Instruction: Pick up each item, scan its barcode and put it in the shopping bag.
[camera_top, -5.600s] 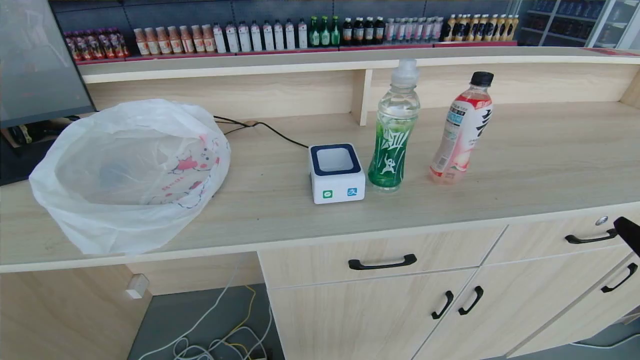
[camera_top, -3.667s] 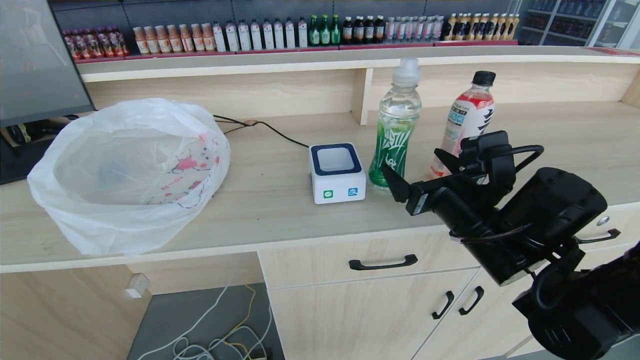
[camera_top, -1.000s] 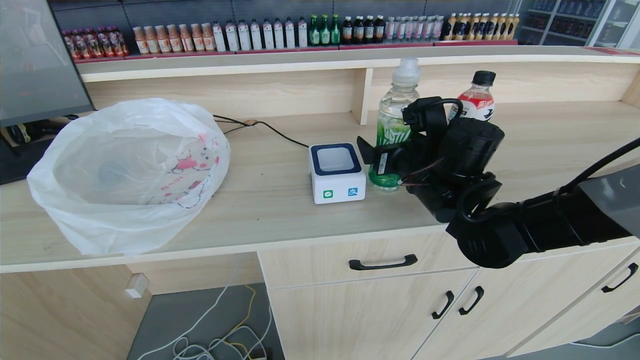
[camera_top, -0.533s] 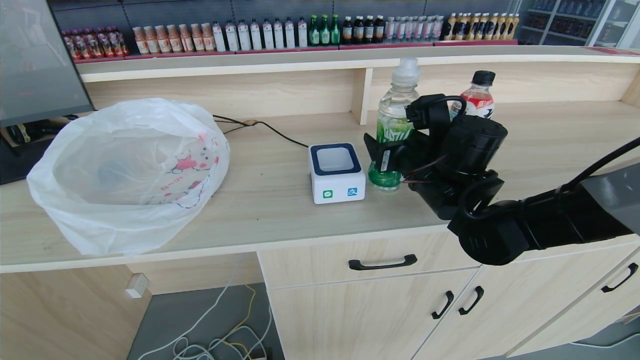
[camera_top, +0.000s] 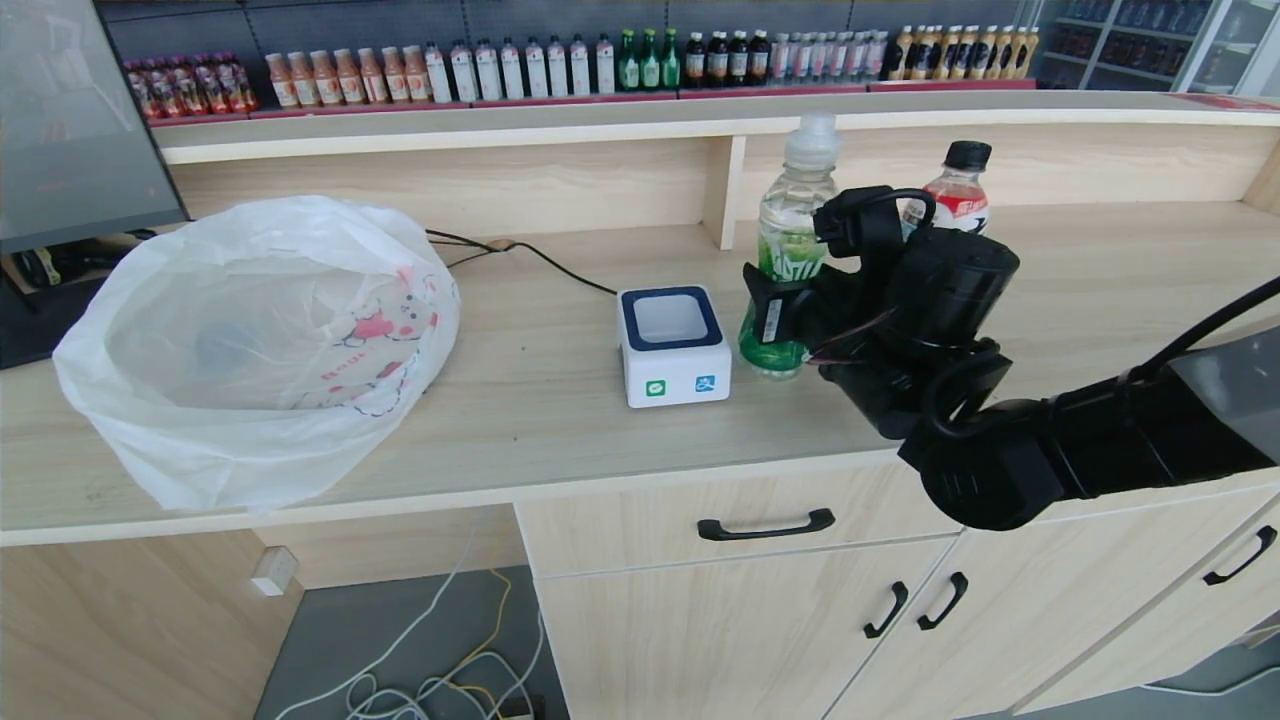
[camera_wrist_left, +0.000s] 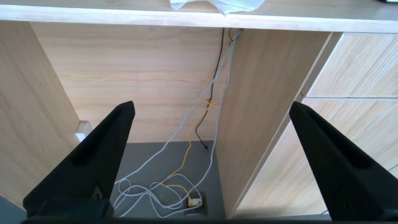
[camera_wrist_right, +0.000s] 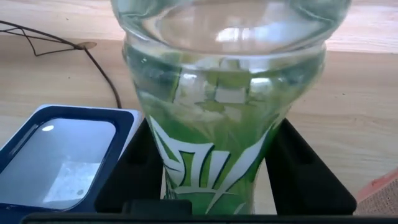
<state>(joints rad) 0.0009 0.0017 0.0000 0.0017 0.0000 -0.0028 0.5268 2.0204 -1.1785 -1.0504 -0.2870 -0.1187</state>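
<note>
Right gripper (camera_top: 785, 305), spread a second ago, now pinches the green bottle (camera_top: 795, 215) at its waist, the bottle upright on the counter (camera_top: 560, 400) just beside the scanner (camera_top: 672, 345), so lifting and scanning likely follow; left gripper (camera_wrist_left: 211, 109) hangs spread.

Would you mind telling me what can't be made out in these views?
- Barcode of the green bottle: head view, the right gripper covers the lower label; the right wrist view's side shows none.
- Body of the pink bottle: head view, behind the right arm.
- Contents of the shopping bag: head view, cloudy plastic blurs the inside.
- Cap of the green bottle: right wrist view, cut off by the edge.
</note>
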